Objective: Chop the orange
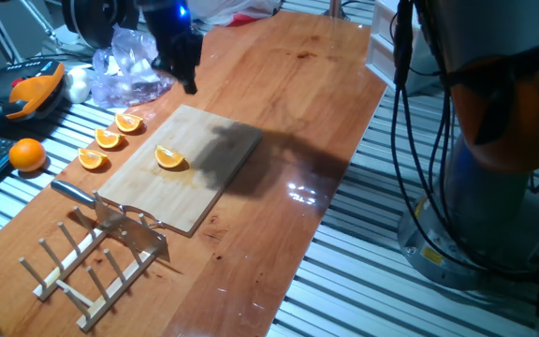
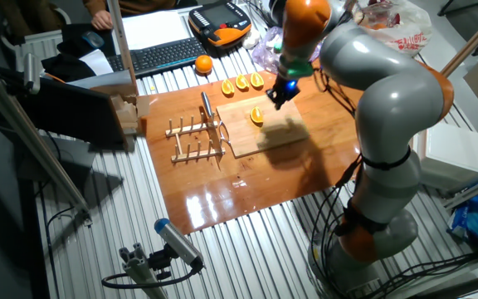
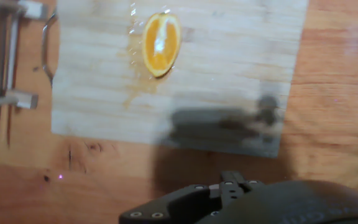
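Orange flesh up, the wedge (image 1: 169, 157) lies alone on the wooden board (image 1: 209, 187), toward the board's end nearest the knife (image 1: 101, 201) and the dish rack (image 1: 92, 262). Three more wedges (image 1: 109, 139) sit in a row on the desk (image 1: 279, 103) just beside the board, with a whole orange (image 1: 27, 153) farther out on the metal slats.

The gripper (image 1: 183, 65) hangs above the far edge of the board, well apart from the wedge and holding nothing; its jaws are together. In the hand view the wedge (image 3: 161, 43) sits toward the top left, so it is off to one side of the jaws, not under them.

The step in hand looks like reaching for the wedge; the knife rests by the rack. Best to grip the wedge squarely and lift it off the board, minding that it may slide on its curved rind.
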Motion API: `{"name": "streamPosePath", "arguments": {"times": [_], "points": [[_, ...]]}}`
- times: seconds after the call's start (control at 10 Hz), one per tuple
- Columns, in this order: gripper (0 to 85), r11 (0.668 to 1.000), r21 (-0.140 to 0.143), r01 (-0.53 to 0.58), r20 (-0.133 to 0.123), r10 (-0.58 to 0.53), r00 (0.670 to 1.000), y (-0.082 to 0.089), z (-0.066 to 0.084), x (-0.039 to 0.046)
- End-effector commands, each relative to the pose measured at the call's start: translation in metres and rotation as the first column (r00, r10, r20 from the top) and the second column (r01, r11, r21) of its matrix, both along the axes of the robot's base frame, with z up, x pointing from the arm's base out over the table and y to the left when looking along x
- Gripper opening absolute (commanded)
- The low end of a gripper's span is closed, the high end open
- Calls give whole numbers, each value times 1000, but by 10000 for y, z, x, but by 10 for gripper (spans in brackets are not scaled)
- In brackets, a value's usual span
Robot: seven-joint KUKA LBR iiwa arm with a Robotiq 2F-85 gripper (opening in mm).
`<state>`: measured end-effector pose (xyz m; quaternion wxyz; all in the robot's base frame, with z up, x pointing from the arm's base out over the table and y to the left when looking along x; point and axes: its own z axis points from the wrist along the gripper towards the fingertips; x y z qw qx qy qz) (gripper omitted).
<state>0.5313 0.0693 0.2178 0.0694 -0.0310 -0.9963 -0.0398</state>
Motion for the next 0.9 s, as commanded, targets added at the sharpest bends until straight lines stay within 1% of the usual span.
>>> {"name": "streamPosePath", "arguments": {"times": [0.0, 0.1, 0.2, 0.3, 0.4, 0.5, 0.6, 0.7, 0.8], "points": [[0, 1000, -4, 16, -1, -16, 1000, 746, -77, -57], [0, 999, -5, 35, 0, -35, 999, 825, -134, -112], [0, 999, -10, 42, 9, -42, 999, 871, -185, -138], [0, 999, -3, 46, 11, -46, 999, 871, -215, -114], [0, 999, 3, 54, 7, -54, 998, 855, -252, -67], [0, 999, 1, 52, 9, -52, 999, 845, -264, -50], [0, 999, -23, 35, 13, -35, 999, 845, -264, -50], [0, 1000, -25, 9, 6, -8, 1000, 845, -264, -50], [0, 1000, 5, -18, 1, 18, 1000, 845, -264, -50]]}}
